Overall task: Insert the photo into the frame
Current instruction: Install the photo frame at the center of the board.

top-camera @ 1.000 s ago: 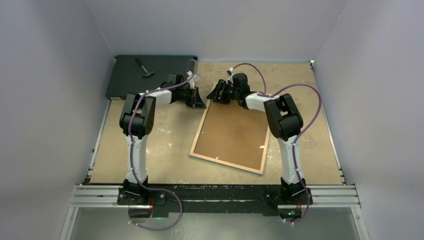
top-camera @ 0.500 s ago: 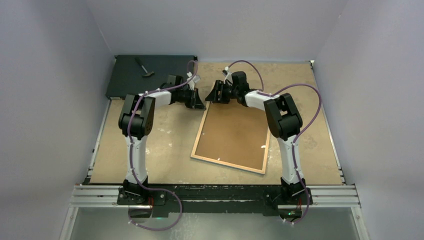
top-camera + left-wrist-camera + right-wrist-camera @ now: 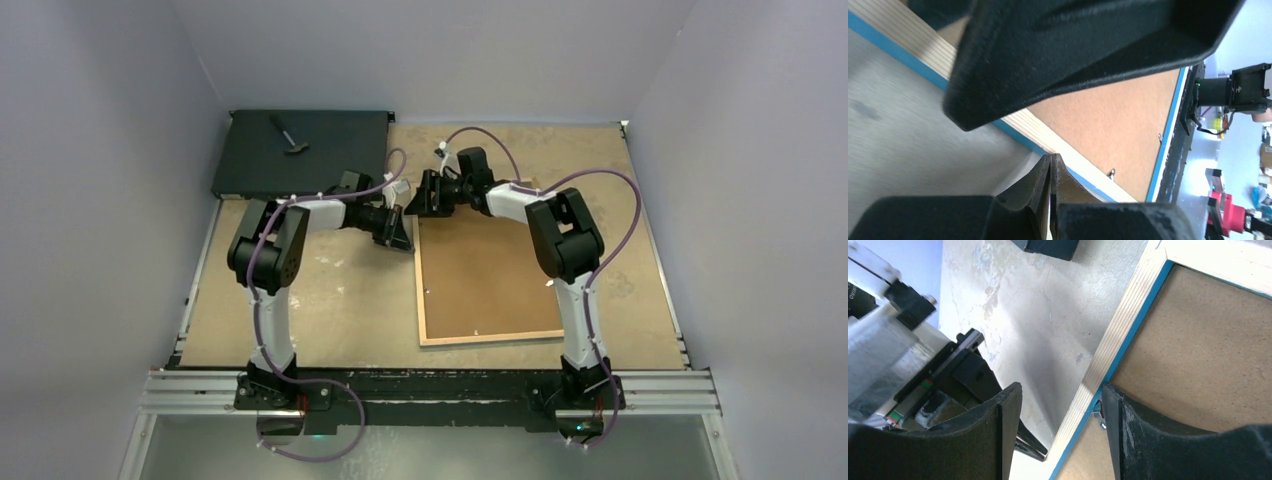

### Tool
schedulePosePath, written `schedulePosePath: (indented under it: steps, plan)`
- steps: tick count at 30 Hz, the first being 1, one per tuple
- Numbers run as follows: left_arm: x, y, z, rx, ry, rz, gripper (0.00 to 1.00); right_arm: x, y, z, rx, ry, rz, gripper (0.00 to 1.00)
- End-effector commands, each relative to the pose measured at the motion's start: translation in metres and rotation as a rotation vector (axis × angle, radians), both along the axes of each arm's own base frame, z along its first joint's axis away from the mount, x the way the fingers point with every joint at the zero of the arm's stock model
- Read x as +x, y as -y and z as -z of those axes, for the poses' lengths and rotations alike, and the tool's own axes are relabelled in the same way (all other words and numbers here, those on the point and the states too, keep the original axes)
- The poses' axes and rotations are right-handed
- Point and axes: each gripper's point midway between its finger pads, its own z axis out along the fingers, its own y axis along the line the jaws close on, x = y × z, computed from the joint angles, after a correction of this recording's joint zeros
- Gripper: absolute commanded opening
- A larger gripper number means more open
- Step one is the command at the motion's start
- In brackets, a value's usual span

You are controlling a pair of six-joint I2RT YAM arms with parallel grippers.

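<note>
The frame (image 3: 490, 338) lies back up, backing (image 3: 490, 275) in place. The photo is not visible, perhaps already inside. Left gripper (image 3: 398, 232) stands closed and right gripper (image 3: 425, 195) partly open at its far left corner.

Frame (image 3: 1110, 347) flat, back-up (bare wood rim, blue inner edge).

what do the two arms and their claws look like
The left arm and right arm each have white links joined by chunky black joints, with a purple cable looping along them. The left claw and right claw are matte black, with tapered fingers.
</note>
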Motion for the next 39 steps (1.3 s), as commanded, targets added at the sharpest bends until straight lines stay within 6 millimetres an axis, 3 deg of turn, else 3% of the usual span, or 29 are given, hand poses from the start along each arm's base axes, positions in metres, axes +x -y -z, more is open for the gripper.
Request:
schedulePosePath:
  steps: [1, 4, 7, 19, 31, 39]
  plan:
    - [-0.012, 0.0, -0.024, -0.016, 0.01, 0.019, 0.0, 0.001, 0.005, -0.04, 0.045, 0.092, -0.03, 0.63]
    - [0.0, 0.0, -0.038, -0.021, 0.046, -0.004, 0.05, 0.011, 0.008, -0.047, 0.046, 0.113, -0.031, 0.63]
    - [0.013, -0.002, -0.039, -0.014, 0.065, -0.043, 0.07, 0.013, 0.009, -0.045, 0.022, 0.122, -0.052, 0.63]
    - [0.05, 0.006, -0.027, -0.101, 0.007, -0.125, 0.09, -0.01, 0.013, -0.011, 0.017, 0.074, -0.212, 0.62]
    - [0.054, 0.002, -0.004, -0.047, -0.007, -0.152, 0.02, -0.013, 0.016, 0.009, -0.017, 0.055, -0.249, 0.6]
    - [0.053, 0.002, 0.003, -0.025, -0.004, -0.153, 0.0, -0.036, 0.015, 0.021, -0.016, 0.011, -0.28, 0.57]
